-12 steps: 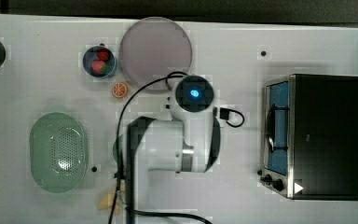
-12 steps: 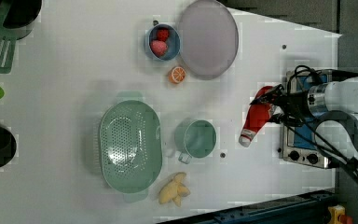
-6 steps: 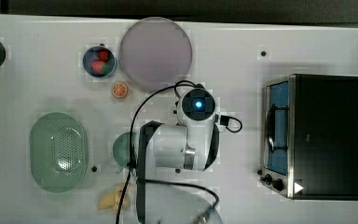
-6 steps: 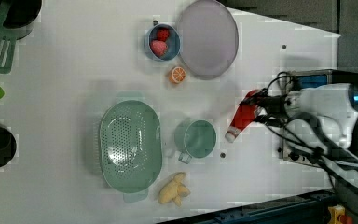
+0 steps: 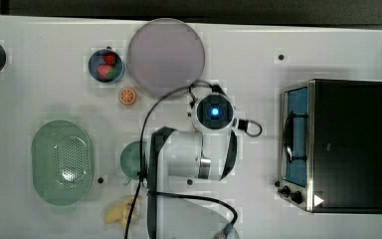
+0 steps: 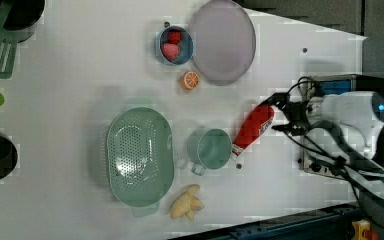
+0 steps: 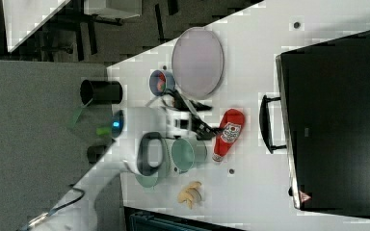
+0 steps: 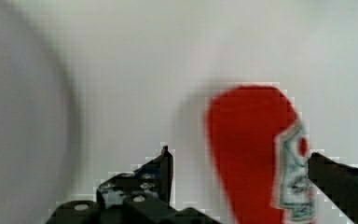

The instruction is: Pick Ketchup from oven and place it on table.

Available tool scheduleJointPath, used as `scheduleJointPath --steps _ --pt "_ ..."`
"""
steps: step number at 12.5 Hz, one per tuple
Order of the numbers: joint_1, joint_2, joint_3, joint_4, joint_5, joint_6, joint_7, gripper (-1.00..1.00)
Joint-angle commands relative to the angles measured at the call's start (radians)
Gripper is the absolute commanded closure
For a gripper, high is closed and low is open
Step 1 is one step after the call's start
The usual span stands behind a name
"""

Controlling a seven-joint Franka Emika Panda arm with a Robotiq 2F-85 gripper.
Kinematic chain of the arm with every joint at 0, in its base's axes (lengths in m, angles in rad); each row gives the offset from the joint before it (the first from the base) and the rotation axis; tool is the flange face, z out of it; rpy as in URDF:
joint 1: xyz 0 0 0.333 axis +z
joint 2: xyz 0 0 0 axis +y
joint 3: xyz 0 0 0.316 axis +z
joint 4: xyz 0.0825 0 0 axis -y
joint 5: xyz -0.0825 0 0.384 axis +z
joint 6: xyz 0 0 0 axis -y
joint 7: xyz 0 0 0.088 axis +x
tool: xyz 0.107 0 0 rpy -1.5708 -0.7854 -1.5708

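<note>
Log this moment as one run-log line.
tool: open, astride Ketchup | Ketchup: lying on table, beside green cup | oven: door closed

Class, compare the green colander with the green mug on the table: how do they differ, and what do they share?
The colander is oval, perforated and much larger; the mug is round, smooth inside and small. The mug has one side handle, the colander a tab at each end. Both are pale green, lie empty and stand on the table.

A red ketchup bottle (image 6: 252, 129) with a white-and-red label lies on the white table (image 6: 80, 75); the oven (image 5: 350, 144) is black with blue glass.
</note>
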State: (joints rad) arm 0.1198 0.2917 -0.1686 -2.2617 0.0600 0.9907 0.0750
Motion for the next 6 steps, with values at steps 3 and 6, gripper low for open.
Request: scheduleJointPath --steps 3,6 --pt "0.011 -0.216 -0.014 0.199 -0.016 -0.320 -0.017 -1.00" --pt "0.011 -0.257 -0.012 0.319 -0.016 -0.454 -0.007 -1.00"
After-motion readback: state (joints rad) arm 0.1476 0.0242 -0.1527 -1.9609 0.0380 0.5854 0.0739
